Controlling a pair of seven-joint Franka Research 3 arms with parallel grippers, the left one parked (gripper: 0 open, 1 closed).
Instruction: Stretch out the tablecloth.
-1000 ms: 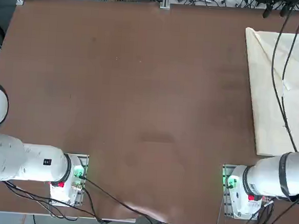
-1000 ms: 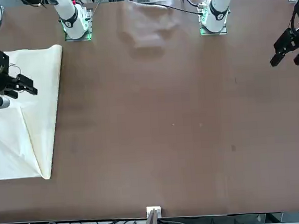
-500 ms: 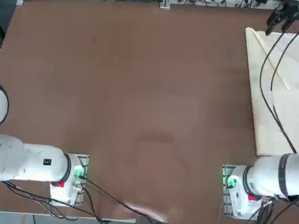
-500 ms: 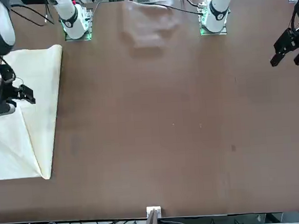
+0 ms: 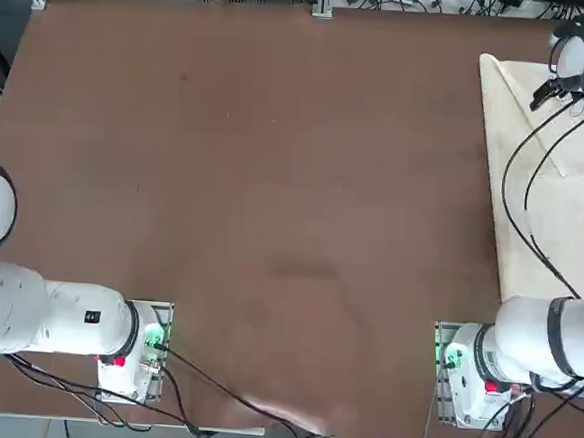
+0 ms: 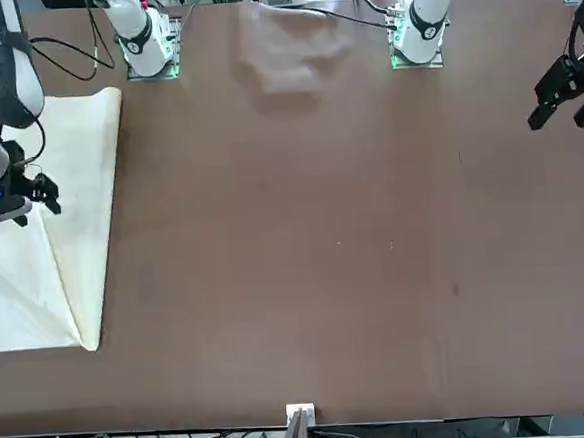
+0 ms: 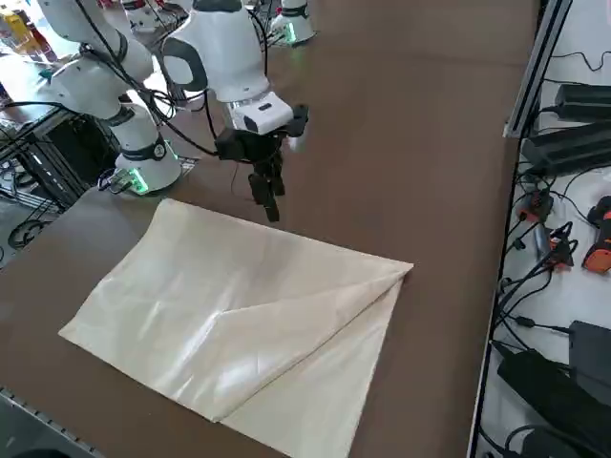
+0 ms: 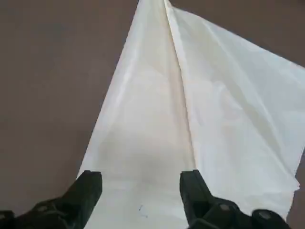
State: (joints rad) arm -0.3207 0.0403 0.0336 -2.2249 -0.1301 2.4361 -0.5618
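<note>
The cream tablecloth lies folded along the right side of the brown table, at the left in the front view. A flap is turned over it with a diagonal crease. My right gripper hangs open well above the cloth's far part, by the long edge that faces the table's middle. In the wrist view both dark fingers stand apart with only cloth beneath them. Nothing is held.
Bare brown tabletop spreads to the left of the cloth. The cloth's outer edge lies close to the table's right edge. Cables and power bricks lie past the far edge. My arm's base stands at the near edge.
My right gripper has come down toward the cloth's far part and stayed open. The cloth has not moved.
</note>
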